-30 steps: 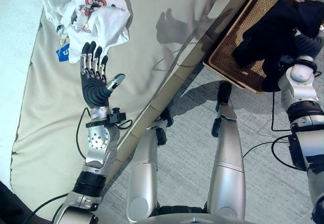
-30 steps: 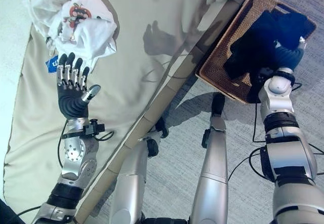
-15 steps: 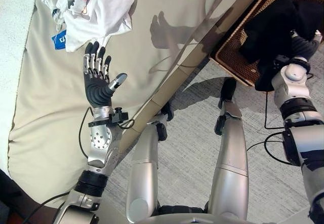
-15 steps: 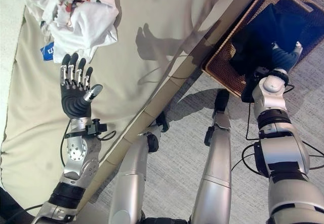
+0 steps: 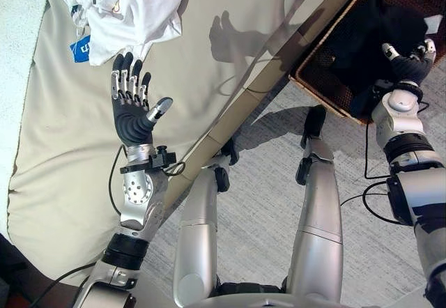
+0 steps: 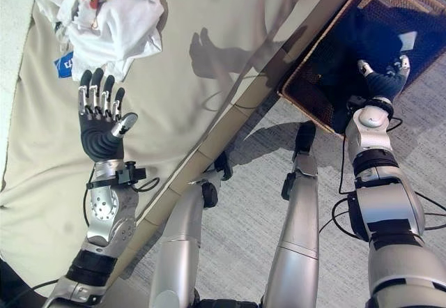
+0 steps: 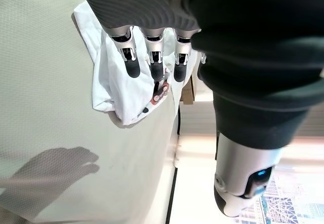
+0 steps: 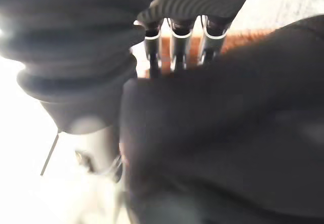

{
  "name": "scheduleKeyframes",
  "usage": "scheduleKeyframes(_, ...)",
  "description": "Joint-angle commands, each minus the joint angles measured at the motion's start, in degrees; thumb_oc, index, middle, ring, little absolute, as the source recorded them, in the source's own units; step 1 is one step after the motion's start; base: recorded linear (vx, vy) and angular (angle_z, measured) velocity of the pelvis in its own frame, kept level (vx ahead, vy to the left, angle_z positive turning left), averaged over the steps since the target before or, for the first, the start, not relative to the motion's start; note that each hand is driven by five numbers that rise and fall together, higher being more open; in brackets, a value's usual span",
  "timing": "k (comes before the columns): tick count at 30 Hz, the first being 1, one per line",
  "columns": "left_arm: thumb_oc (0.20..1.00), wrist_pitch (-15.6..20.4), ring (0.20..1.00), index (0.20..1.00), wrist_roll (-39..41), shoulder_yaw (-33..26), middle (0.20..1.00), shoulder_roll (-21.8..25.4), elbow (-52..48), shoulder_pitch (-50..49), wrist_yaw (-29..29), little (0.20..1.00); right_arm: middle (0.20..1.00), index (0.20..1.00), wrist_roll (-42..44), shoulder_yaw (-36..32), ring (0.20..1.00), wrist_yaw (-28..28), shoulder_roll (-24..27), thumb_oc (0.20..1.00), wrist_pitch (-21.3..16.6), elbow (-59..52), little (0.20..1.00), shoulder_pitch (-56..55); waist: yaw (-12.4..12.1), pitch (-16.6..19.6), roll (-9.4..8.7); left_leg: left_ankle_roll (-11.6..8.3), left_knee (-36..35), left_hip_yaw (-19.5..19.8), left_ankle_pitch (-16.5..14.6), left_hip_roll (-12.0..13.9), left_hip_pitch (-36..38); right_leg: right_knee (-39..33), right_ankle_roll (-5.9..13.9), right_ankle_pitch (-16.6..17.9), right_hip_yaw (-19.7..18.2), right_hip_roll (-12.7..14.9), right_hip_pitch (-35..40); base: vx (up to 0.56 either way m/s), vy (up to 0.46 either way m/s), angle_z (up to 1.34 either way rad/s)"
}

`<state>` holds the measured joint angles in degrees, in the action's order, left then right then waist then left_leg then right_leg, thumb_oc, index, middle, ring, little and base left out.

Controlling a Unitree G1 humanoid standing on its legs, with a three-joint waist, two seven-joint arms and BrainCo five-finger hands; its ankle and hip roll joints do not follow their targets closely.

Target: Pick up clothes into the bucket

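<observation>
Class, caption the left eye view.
Open left hand near white clothes; right hand over dark garment in basket.

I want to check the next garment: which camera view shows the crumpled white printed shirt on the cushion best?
The right eye view: the crumpled white printed shirt lies almost whole beyond the left hand. The left eye view shows less; the left wrist view shows part behind fingers.

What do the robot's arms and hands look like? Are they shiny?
Yes! Both arms are smooth silver-grey shells with black rings at the joints. The left hand has silver fingers with dark tips and a dark ribbed cover on palm and wrist. The right hand looks the same. A small black clamp sits at the left wrist.
</observation>
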<state>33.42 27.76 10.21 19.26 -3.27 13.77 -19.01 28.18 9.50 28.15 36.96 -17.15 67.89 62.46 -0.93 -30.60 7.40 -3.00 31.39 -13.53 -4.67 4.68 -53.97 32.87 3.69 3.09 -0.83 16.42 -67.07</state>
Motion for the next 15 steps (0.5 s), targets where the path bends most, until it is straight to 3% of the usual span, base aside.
scheduleKeyframes(1, 1.000, 3.5, 1.000, 1.000, -1.4, -0.9, 1.000, 0.5, -3.6, -2.0, -1.3, 1.000, 1.000, 1.000, -0.6, 0.5, 1.000, 2.7, 2.7, 1.000, -2.4, -0.2, 1.000, -0.5, 1.1, 4.5, 2.39, 0.78, 5.3, 1.2, -7.0, -0.7, 0.0, 2.6, 4.49, -4.3, -2.4, 0.7, 3.3, 0.00, 0.000, 0.00)
scheduleKeyframes(3, 1.000, 3.6, 1.000, 1.000, -1.5, -1.0, 1.000, 0.5, -3.1, -1.8, -1.5, 1.000, 1.000, 1.000, -0.1, -0.5, 1.000, 3.6, 2.6, 1.000, -2.6, 0.3, 1.000, -0.6, 1.4, 4.4, 1.94, 1.20, 3.8, 1.0, -4.9, -0.9, 0.7, 0.5, 4.14, -2.1, -1.7, 0.8, 4.5, -0.05, -0.014, 0.01)
scheduleKeyframes(4, 1.000, 3.5, 1.000, 1.000, -1.5, -1.0, 1.000, 0.4, -3.0, -1.9, -1.5, 1.000, 1.000, 1.000, 0.2, -0.9, 1.000, 4.3, 2.6, 1.000, -2.7, 0.4, 1.000, -0.5, 1.1, 5.1, 1.81, 0.64, 3.1, 1.7, -6.2, -0.8, 2.0, 0.4, 4.65, -3.7, -1.7, 0.6, 5.6, -0.10, -0.029, 0.03)
scheduleKeyframes(6, 1.000, 3.5, 1.000, 1.000, -1.3, -0.8, 1.000, 0.5, -2.5, -1.9, -1.5, 1.000, 1.000, 1.000, 0.0, -1.7, 1.000, 5.5, 2.7, 1.000, -2.7, 0.8, 1.000, -0.8, 1.3, 5.2, 1.27, 0.94, 0.9, 1.5, -4.0, -0.8, 3.4, -2.1, 4.43, -1.5, -0.5, 0.9, 7.5, -0.06, -0.043, 0.06)
scheduleKeyframes(11, 1.000, 3.1, 1.000, 1.000, -2.6, -0.5, 1.000, 1.2, -1.5, -2.5, -2.2, 1.000, 1.000, 1.000, -7.1, -1.7, 1.000, 11.0, 3.4, 1.000, -1.0, -0.6, 1.000, -3.6, 1.3, 6.3, -0.14, -0.07, -5.4, 3.3, -1.6, -0.8, 10.1, -8.0, 5.04, 0.4, 2.5, 0.9, 15.6, 0.00, -0.051, 0.08)
scheduleKeyframes(15, 1.000, 3.0, 1.000, 1.000, -3.4, -1.0, 1.000, 1.0, -1.0, -3.1, -2.7, 1.000, 1.000, 1.000, -9.6, -1.9, 1.000, 12.0, 2.4, 1.000, -1.0, -4.3, 1.000, -6.7, 1.5, 6.4, -0.99, -0.56, -7.9, 4.1, -0.5, -0.9, 13.4, -10.5, 5.19, 1.0, 3.9, 0.7, 20.0, 0.03, -0.074, 0.13)
